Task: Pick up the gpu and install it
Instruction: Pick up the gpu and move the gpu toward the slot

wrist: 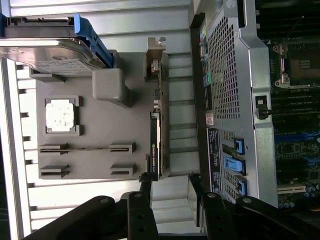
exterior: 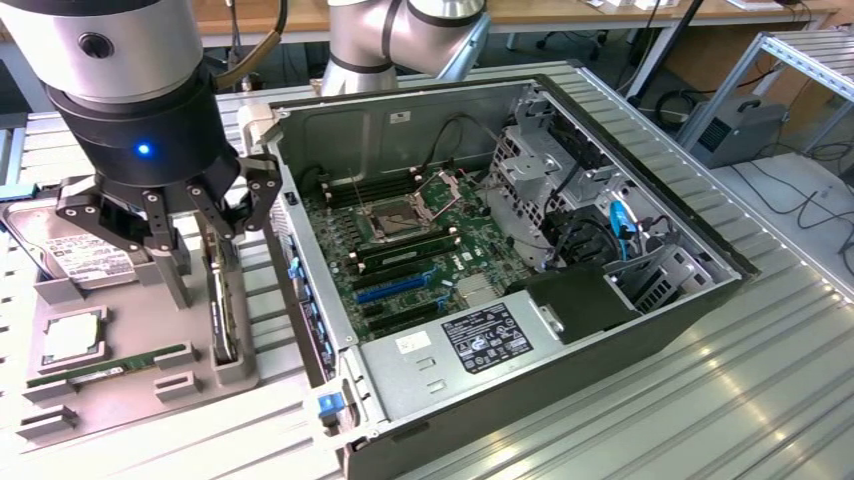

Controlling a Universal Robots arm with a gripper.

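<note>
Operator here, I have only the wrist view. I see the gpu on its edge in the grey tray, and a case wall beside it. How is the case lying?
Observer: The case lies on its side, open side up, at the exterior view's right of the tray.
Operator: Is a slot free for the card?
Observer: The long blue slot on the motherboard looks empty.
Operator: And my gripper?
Observer: The gripper hangs open above the tray, higher than the gpu, not touching it.

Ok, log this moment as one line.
end effector: open | position: over gpu | gpu: upright on edge in grey holder tray, not gripped | install: not done
</note>
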